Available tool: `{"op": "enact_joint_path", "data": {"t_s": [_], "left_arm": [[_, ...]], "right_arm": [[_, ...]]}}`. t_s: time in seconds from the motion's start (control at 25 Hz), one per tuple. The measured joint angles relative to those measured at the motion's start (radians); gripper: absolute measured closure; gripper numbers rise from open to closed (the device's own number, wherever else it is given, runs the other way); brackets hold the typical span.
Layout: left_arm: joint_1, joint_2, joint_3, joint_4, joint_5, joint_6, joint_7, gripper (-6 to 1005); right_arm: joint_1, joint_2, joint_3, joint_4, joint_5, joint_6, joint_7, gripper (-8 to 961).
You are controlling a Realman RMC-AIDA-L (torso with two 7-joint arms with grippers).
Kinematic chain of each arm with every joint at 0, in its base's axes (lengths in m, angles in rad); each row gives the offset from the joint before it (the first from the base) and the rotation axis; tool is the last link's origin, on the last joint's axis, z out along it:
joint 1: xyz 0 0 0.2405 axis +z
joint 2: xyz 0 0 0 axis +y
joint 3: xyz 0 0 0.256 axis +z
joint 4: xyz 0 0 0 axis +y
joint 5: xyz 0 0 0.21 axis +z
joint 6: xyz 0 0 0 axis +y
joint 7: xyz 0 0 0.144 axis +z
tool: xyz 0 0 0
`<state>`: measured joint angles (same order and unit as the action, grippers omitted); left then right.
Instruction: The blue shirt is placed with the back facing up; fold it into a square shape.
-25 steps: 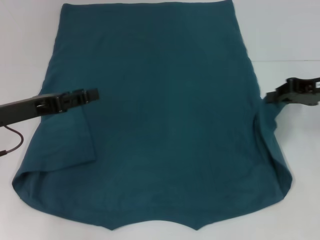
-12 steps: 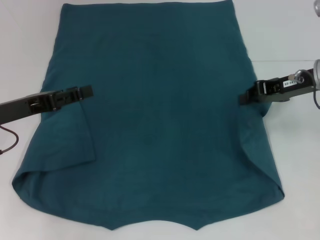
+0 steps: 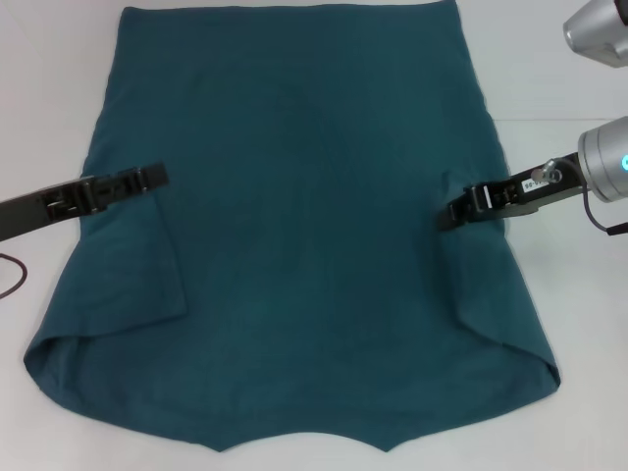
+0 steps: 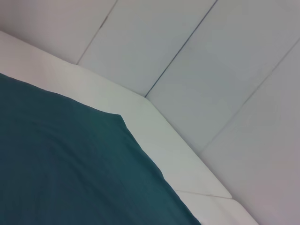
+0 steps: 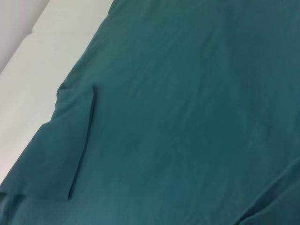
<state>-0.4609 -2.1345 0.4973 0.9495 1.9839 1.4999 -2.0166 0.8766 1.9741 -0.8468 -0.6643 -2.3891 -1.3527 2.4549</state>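
Note:
The blue shirt [image 3: 314,216] lies spread flat on the white table [image 3: 579,324], plain back up, and fills most of the head view. Its left sleeve [image 3: 137,265] is folded inward onto the body. My left gripper [image 3: 157,178] hovers well above that fold's upper edge. My right gripper [image 3: 448,216] is shut on the right sleeve edge, which it holds pulled in over the body, leaving a fold [image 3: 491,294] along the right side. The right wrist view shows the shirt [image 5: 187,103] and the folded left sleeve [image 5: 56,154]. The left wrist view shows a shirt corner [image 4: 61,164].
White table borders the shirt on both sides. A dark cable [image 3: 12,272] hangs by the left arm. The right arm's silver joints [image 3: 603,157] stand at the right edge. Pale wall panels [image 4: 211,56] lie beyond the table's far edge.
My right gripper has moved inward from the shirt's right edge, pulling the right sleeve over the body. My left gripper has drawn back a little toward the left.

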Motion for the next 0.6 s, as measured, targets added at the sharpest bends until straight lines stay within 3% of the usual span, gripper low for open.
{"op": "enact_joint_path", "data": {"t_s": [0.2,0.4,0.6], "left_arm": [[0.001,0.002,-0.023,-0.008,0.000,-0.001,0.000,389],[0.001,0.006,-0.061,-0.008,-0.002,0.008,-0.033,389],[0.021,0.034,-0.073,-0.008,-0.003,0.045,-0.141,389]], "right_arm": [[-0.001,-0.003,0.009,0.003,0.007,0.011,0.007,888],[-0.016,-0.012,0.017,0.003,0.037,0.002,-0.015,647],[-0.052,-0.020,0.020,-0.003,0.102,0.001,-0.053,439]]}}
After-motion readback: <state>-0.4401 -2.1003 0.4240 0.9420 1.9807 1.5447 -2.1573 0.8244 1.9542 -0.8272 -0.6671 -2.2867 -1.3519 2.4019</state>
